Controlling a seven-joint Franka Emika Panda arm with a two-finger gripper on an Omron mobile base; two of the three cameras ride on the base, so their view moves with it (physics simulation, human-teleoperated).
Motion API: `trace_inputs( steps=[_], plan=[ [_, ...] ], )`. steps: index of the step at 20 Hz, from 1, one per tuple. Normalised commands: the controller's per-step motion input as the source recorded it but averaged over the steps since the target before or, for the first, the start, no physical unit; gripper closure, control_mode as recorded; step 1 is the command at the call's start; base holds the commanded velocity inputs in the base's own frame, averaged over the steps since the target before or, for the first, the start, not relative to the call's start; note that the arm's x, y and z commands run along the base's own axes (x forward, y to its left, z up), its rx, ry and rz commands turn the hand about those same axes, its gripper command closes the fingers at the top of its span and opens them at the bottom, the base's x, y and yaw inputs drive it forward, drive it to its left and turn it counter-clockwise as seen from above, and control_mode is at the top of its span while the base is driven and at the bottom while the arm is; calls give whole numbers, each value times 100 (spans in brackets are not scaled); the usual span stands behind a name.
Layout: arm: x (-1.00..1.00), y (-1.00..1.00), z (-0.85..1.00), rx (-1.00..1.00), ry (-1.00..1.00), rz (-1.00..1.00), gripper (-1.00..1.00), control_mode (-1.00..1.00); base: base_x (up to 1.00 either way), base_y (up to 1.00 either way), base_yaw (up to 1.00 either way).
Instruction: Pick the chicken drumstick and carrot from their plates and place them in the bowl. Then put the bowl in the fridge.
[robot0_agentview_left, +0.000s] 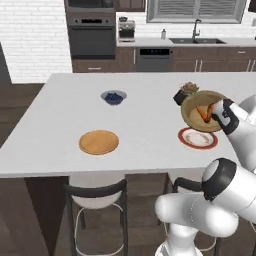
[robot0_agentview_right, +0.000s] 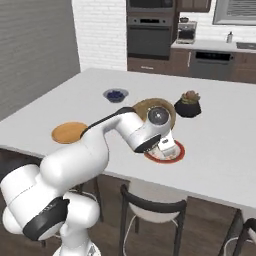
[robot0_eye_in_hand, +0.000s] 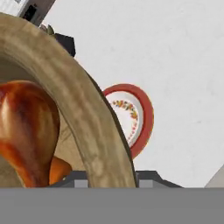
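The tan wooden bowl (robot0_agentview_left: 192, 114) hangs above the white island counter, tipped so its inside faces the left base camera. Inside it lie the reddish-brown chicken drumstick (robot0_eye_in_hand: 26, 127) and the orange carrot (robot0_eye_in_hand: 59, 168). My gripper (robot0_agentview_left: 220, 116) is shut on the bowl's right rim (robot0_eye_in_hand: 105, 144), which runs between my fingertips in the hand view. Just below the bowl sits the red-rimmed plate (robot0_agentview_left: 198, 138), bare. The wooden plate (robot0_agentview_left: 99, 142) lies bare toward the counter's left front. In the right base view my arm covers most of the bowl (robot0_agentview_right: 142, 106). The fridge is out of view.
A small grey-blue bowl of blueberries (robot0_agentview_left: 113, 97) stands mid-counter. A black pot with a succulent (robot0_agentview_left: 186, 92) sits right behind the raised bowl. Stools (robot0_agentview_left: 97, 200) stand under the counter's front edge. A wall oven (robot0_agentview_left: 92, 30) and a sink line the far wall.
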Motion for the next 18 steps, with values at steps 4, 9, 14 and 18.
trace_inputs(
  steps=[4, 9, 14, 18],
  plan=[
    [0, 0, 0, 0, 0, 0, 100, 100, -24, 83, 76],
    [0, 0, 0, 0, 0, 0, 100, 100, -4, 45, 90],
    [0, 0, 0, 0, 0, 0, 100, 100, 0, 32, 94],
    [0, 0, 0, 0, 0, 0, 100, 100, -1, 33, 93]
  ],
)
